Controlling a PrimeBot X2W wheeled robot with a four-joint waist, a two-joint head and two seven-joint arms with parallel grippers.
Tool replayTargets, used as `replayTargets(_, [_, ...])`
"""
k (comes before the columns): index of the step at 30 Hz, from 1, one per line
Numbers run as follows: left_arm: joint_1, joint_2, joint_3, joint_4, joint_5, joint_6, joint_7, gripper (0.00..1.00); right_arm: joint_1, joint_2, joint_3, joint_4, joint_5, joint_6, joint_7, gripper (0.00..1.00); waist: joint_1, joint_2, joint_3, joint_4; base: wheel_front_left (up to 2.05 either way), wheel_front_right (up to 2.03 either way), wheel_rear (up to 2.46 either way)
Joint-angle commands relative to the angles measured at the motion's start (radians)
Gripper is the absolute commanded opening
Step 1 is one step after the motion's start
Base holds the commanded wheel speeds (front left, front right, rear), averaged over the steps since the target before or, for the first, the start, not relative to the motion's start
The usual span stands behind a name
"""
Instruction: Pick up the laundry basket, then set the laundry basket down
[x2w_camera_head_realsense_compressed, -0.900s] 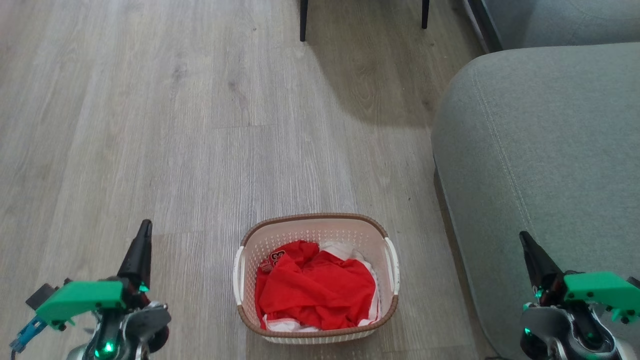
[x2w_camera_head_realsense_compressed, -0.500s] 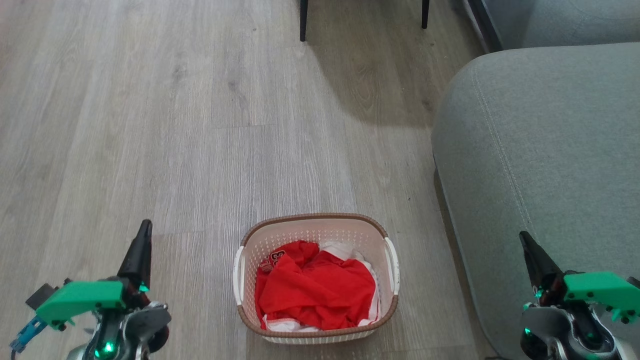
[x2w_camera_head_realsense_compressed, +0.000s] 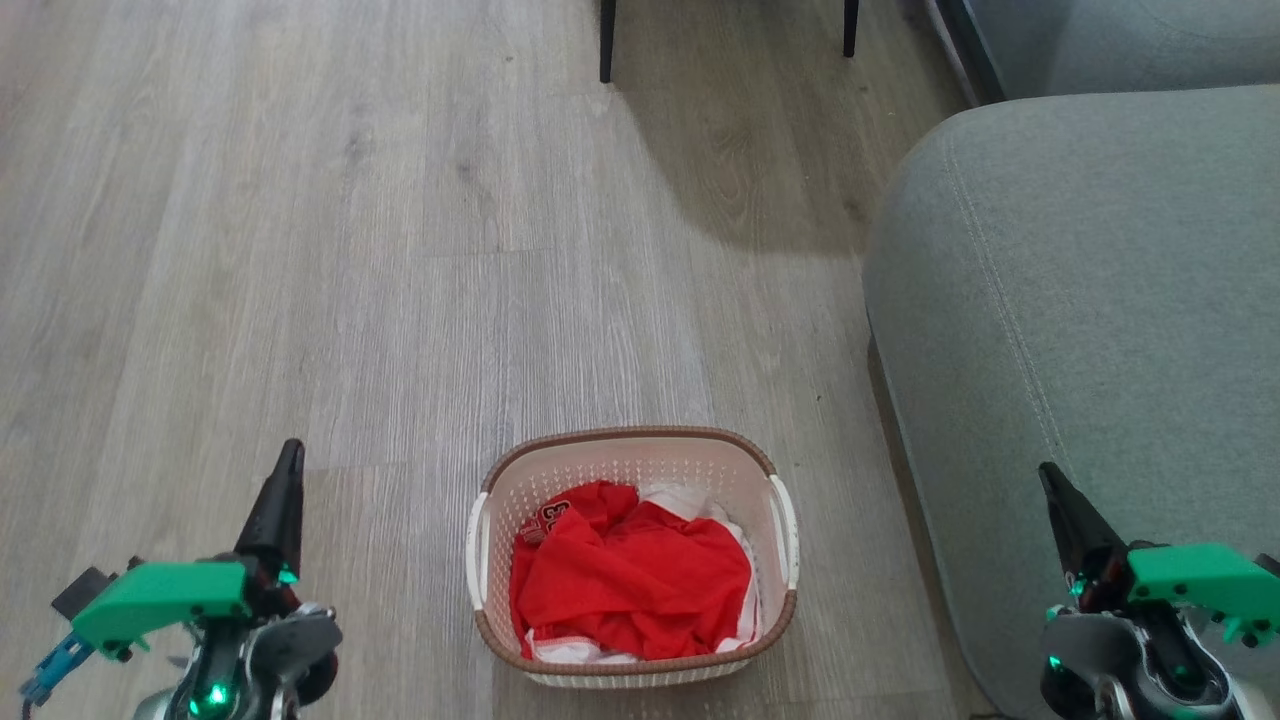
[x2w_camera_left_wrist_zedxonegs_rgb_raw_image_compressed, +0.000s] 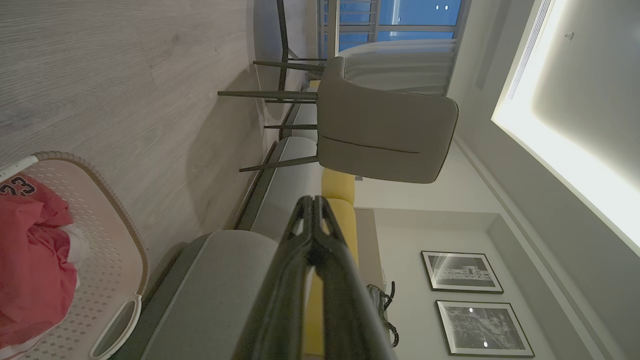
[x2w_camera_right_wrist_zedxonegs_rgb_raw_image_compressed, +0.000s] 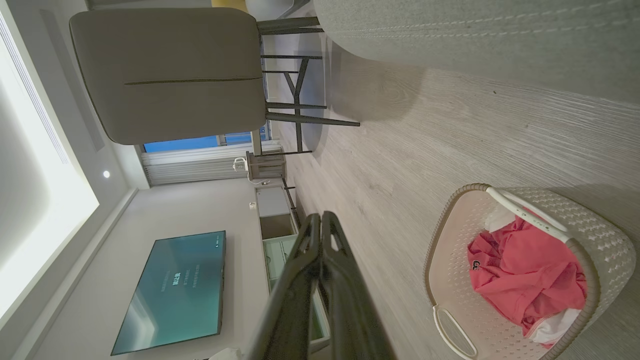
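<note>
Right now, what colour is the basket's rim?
Brown, woven-look, on the laundry basket; clearest in the head view.

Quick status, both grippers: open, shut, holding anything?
Left gripper: shut, holding nothing.
Right gripper: shut, holding nothing.

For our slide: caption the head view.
Laundry basket on floor between shut left gripper and shut right gripper, beside sofa.
</note>
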Motion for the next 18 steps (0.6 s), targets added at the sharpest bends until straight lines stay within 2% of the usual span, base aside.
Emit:
replayTargets(1, [-0.048,0.009,0.036,-0.031,0.010,-0.007,0.007,0.00,-0.049,-0.007,0.017,-0.035,-0.010,0.003,0.007,0.00,0.0000,0.0000,0.000,0.000,0.00,0.00,0.00])
replayTargets(18, [-0.048,0.009,0.036,-0.031,0.010,-0.007,0.007,0.00,-0.049,-0.007,0.018,-0.035,-0.010,0.003,0.007,0.00,0.0000,0.0000,0.000,0.000,0.00,0.00,0.00])
